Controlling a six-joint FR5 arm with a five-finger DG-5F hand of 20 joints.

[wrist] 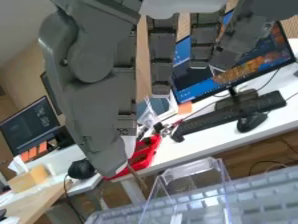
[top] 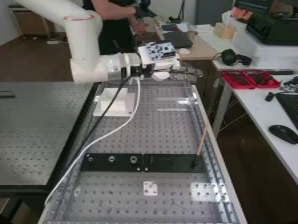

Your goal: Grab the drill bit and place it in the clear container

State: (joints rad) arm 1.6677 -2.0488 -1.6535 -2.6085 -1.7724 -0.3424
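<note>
The hand [top: 184,74] hangs above the far end of the perforated metal desk [top: 120,195], its fingers straight and set apart from one another. In the wrist view, the clear container [wrist: 189,186] stands on the desk (see-through, so its edges are faint) near the hand's thumb. I cannot tell which thing is the drill bit. In the high view, a thin stick [top: 202,141] slants above the black plate [top: 166,163]; red trays [top: 238,80] lie on the white side table [top: 259,105].
</note>
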